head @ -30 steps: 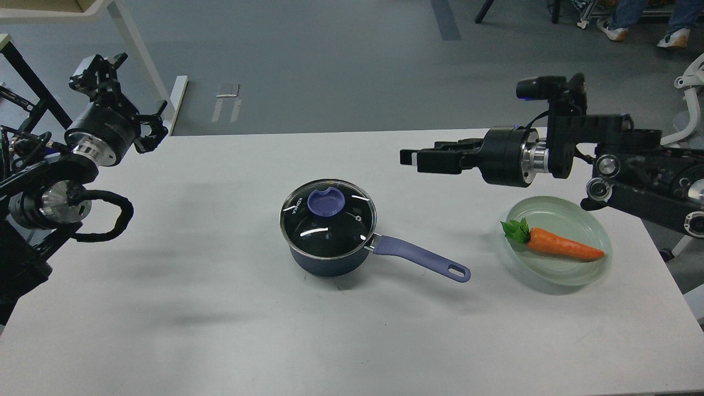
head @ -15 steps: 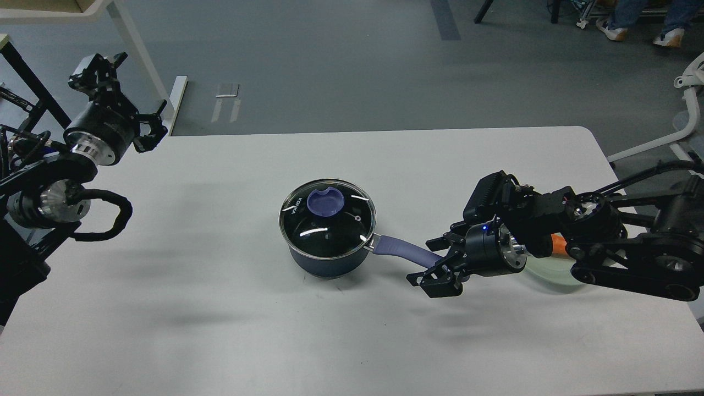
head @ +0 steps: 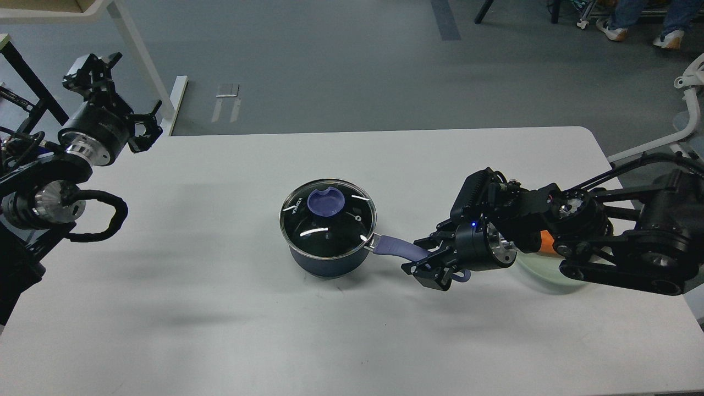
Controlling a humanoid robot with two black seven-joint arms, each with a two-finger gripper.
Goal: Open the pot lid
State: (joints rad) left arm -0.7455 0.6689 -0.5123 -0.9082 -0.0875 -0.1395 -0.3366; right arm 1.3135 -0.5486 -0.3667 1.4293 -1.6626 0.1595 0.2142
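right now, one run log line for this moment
lid: on pot | right end effector: open, straddling handle | left end effector: away

You can make out one piece of white lettering, printed on the glass of the lid [head: 328, 218] near its left rim; it seems to read "KONKA". Nothing else here carries text you could read.

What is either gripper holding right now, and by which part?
Nothing for certain: the right gripper straddles the far end of the pot handle, fingers apparently unclosed. The left gripper holds nothing.
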